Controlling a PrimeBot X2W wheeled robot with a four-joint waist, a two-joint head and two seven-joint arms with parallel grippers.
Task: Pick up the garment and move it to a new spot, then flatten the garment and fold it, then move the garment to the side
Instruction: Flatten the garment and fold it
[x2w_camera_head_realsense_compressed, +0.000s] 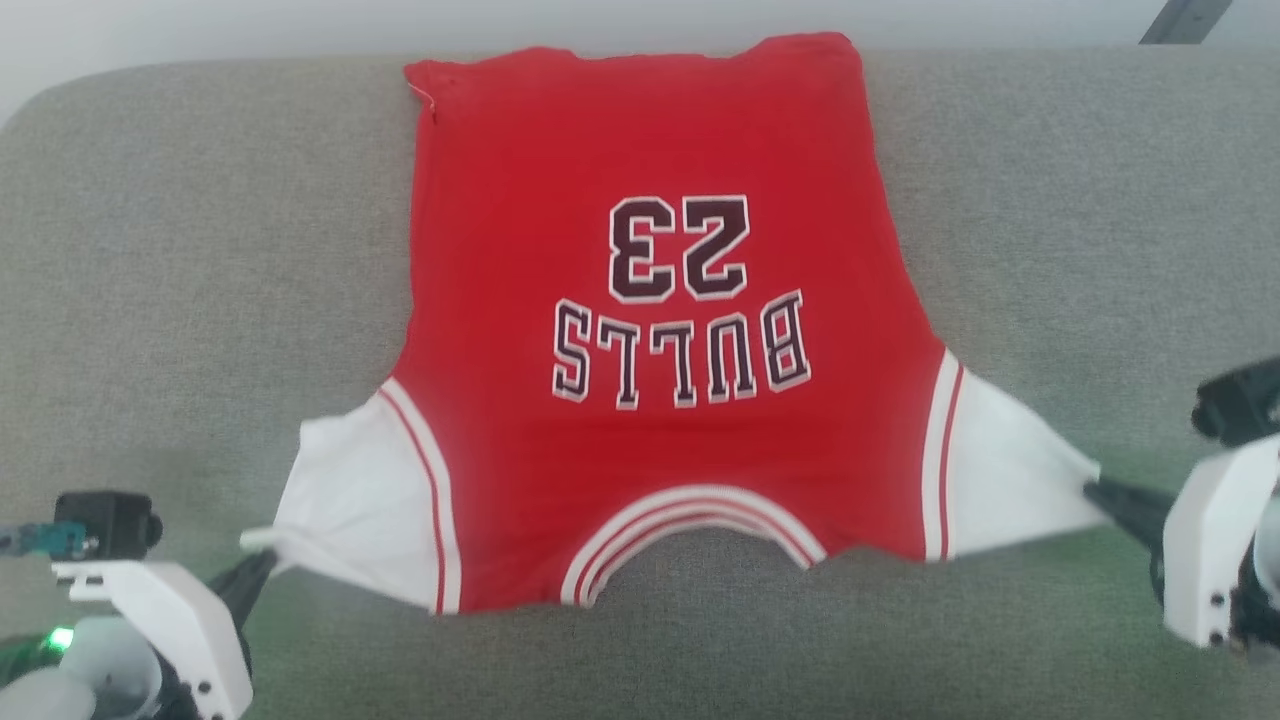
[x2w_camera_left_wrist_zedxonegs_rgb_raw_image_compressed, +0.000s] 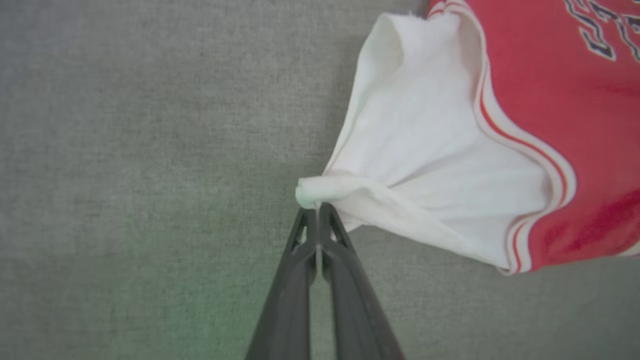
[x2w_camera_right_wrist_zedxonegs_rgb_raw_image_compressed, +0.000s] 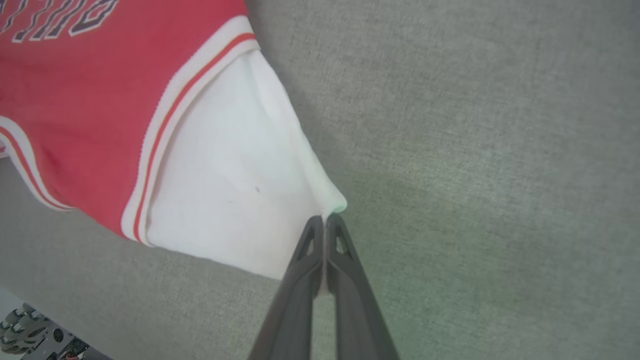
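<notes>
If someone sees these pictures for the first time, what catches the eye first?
The red garment with upside-down "BULLS 23" lettering lies spread across the middle of the grey fabric surface. At its near corners, the left gripper and the right gripper each pinch a white sleeve tip with jaws shut.

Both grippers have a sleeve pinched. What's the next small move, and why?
Probably lower both together, keeping the stretch, until the shirt rests flat on the cushion. The left gripper and right gripper are shut on the sleeve tips, the shirt is pulled wide, and its near edge seems lifted, casting a shadow.
</notes>
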